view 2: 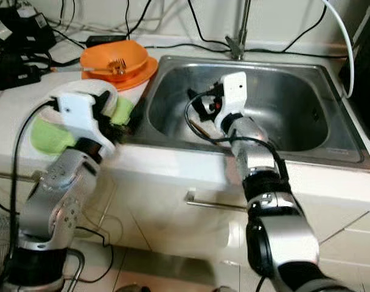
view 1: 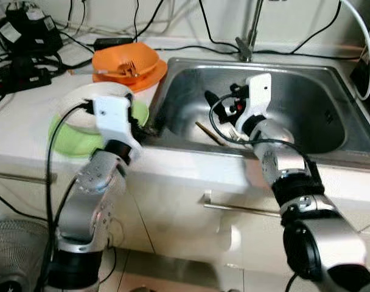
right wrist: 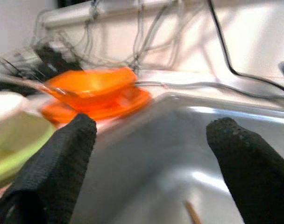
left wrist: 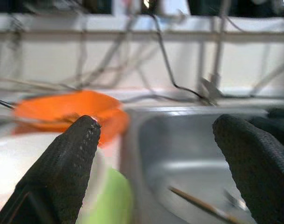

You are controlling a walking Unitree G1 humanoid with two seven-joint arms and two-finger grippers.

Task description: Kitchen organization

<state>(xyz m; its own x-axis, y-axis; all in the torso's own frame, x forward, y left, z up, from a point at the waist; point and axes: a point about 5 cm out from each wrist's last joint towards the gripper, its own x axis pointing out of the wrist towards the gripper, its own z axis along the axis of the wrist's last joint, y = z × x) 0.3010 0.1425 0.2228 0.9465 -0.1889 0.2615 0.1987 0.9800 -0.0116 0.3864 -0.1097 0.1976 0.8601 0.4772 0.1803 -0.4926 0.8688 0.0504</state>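
An orange bowl holding a fork sits on an orange plate at the back of the counter, left of the steel sink. Nearer, a white bowl rests on a green plate. My left gripper hovers open at the counter's edge between the green plate and the sink rim. My right gripper is open inside the sink, pointing left, above a wooden chopstick and a fork on the sink floor. The left wrist view shows the chopstick past the open fingers.
A faucet stands behind the sink. Power strips and tangled cables crowd the back left of the counter. Below are white cabinet fronts with a metal handle, and a fan stands on the floor at lower left.
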